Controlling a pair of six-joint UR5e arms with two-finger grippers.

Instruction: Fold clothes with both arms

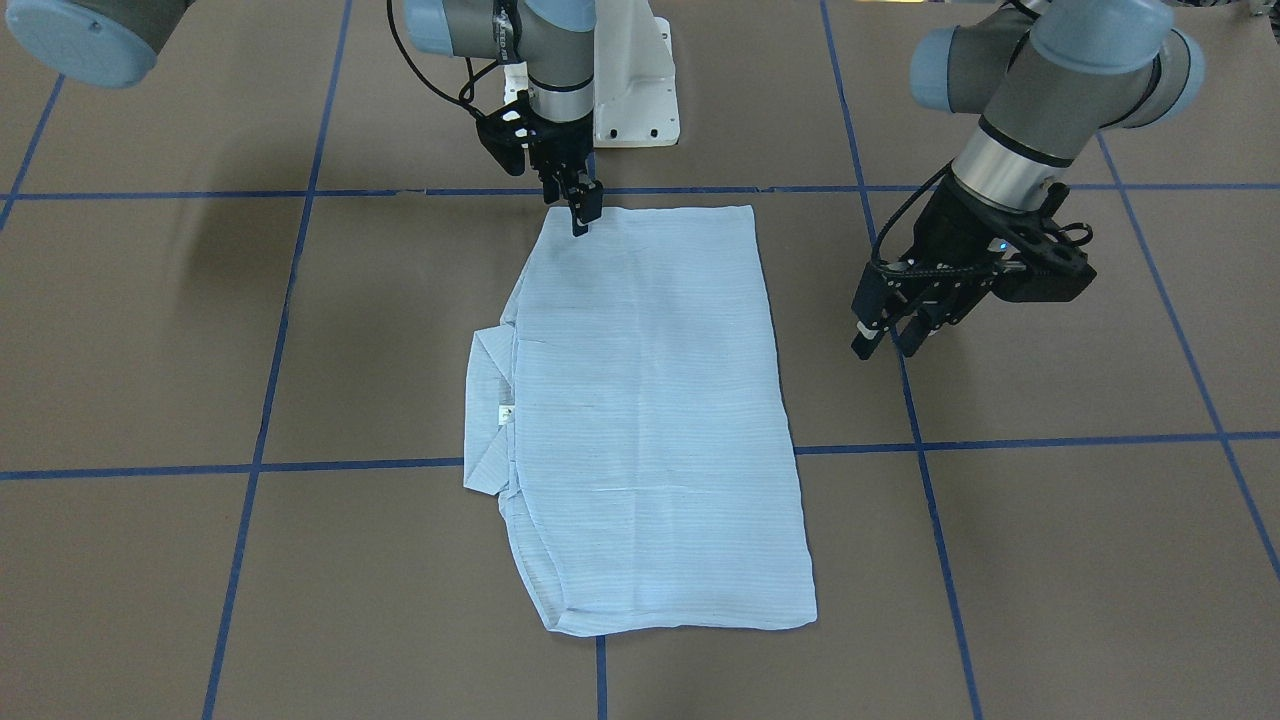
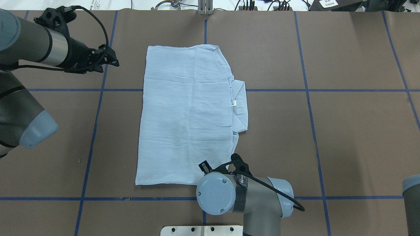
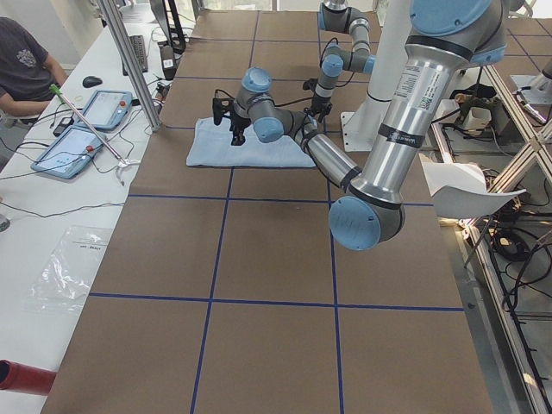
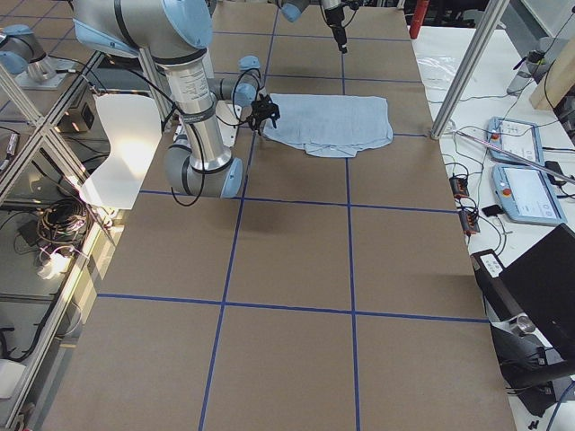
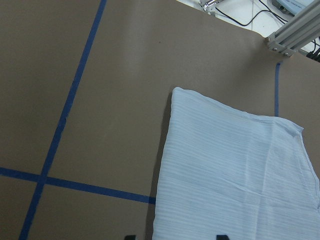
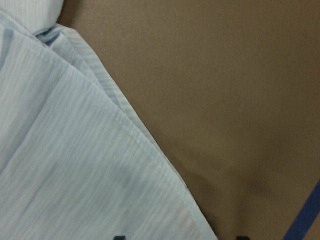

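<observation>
The shirt [image 1: 650, 400] lies flat on the table [image 1: 1050, 560], folded to a long rectangle. Its collar [image 1: 490, 410] projects from the long edge on the robot's right.

Left gripper [image 1: 888, 342]: fingers [image 1: 866, 338] spread, nothing between them. They hang above bare table, clear of the cloth. From these fingers, the shirt's plain long edge lies just beside them, toward the robot's right. In the left wrist view, the far corner of the shirt sits ahead of the fingertips.

Right gripper [image 1: 583, 215]: fingers [image 1: 580, 222] point down at the shirt corner nearest the robot's base. The right wrist view shows the two tips apart, one over cloth and one over bare table, with the hem corner between them. Contact with the cloth cannot be determined. The collar lies beyond these fingers, away from the base.
</observation>
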